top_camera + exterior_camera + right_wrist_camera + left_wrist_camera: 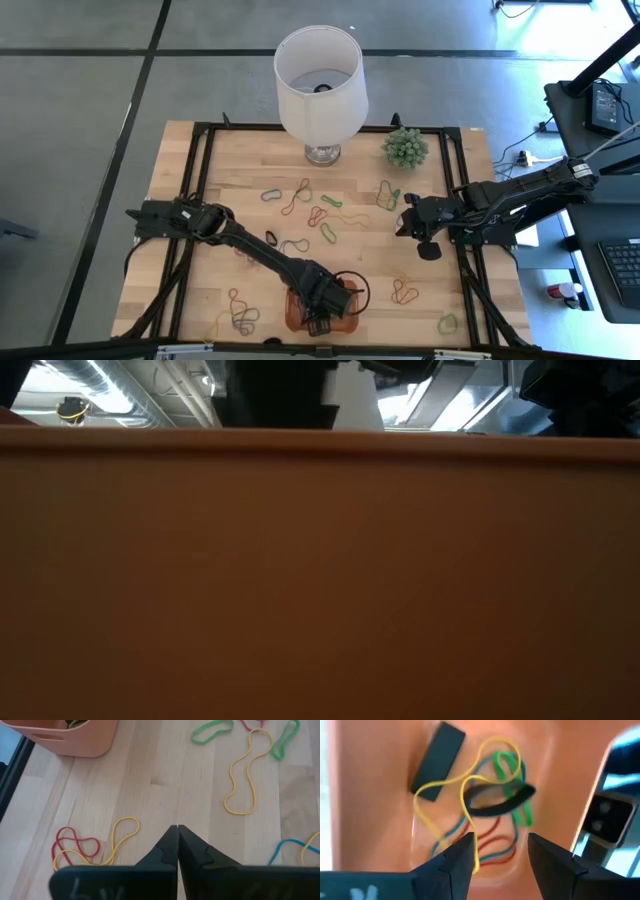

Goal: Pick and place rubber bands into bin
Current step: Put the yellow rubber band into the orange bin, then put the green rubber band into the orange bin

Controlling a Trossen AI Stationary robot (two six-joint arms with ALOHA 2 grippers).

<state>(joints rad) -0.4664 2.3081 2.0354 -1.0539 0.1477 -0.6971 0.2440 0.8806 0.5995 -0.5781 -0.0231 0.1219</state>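
We see the left gripper (pixel 322 318) hanging over the small shallow orange plastic bin (pixel 345 320) at the near edge of the pale wooden slatted table (pixel 200 200), its two dark fingers (pixel 451 866) partly open and holding nothing. Inside the bin, the left wrist view shows a tangle of thin elastic rubber bands (pixel 492 795): a yellow loop, a green one, a broad black one, plus red and blue strands beneath, lying beside a flat black rectangular piece (pixel 438 761) on the bin floor.

Many more coloured bands are scattered loose over the table, some in a cluster near the middle (pixel 310 205) and others toward the near edge on either side of the bin.

The right gripper (pixel 405 218) waits above the table's right part, well apart from the bin, its fingers pressed together on nothing; a red-and-yellow band pair (pixel 75 847) lies just ahead of it.

A white lampshade on a glass base (pixel 320 85) and a small green spiky plant (pixel 405 147) stand at the far edge.
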